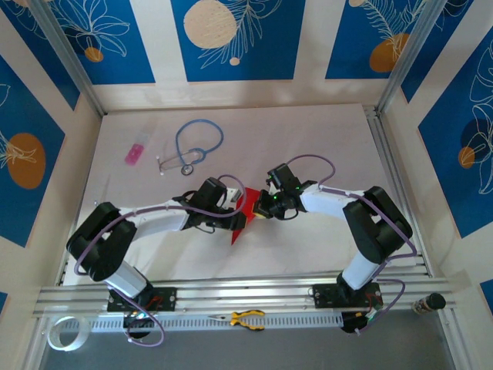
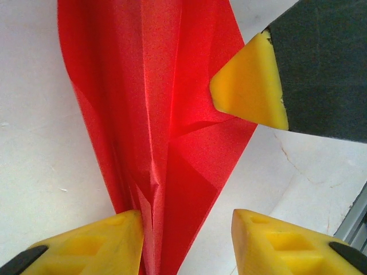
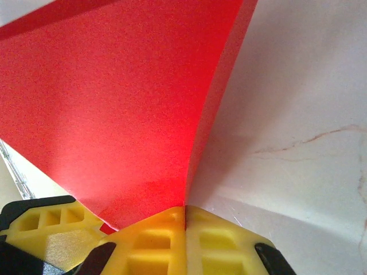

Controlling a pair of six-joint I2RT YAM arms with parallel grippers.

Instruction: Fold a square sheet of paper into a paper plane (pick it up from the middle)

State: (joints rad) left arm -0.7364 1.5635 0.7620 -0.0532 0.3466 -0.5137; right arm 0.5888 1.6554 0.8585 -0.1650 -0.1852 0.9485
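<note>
The square sheet of paper is folded into a slim red paper plane (image 1: 240, 227) with a centre crease (image 2: 160, 86), held just above the middle of the table between both grippers. My left gripper (image 1: 233, 210) stands open around its narrow end (image 2: 186, 229); the paper rests against the left finger (image 2: 92, 240), and the other finger (image 2: 281, 240) is apart from it. My right gripper (image 1: 262, 206) is shut on one edge of the plane (image 3: 184, 213), whose red flap (image 3: 114, 103) rises in front of it. One right fingertip (image 2: 246, 86) touches the plane's side.
A blue stethoscope (image 1: 194, 146) and a small pink item (image 1: 135, 153) lie at the back left of the white table (image 1: 323, 146). Yellow-handled pliers (image 1: 246, 317) and a white tape roll (image 1: 62, 333) sit by the front rail.
</note>
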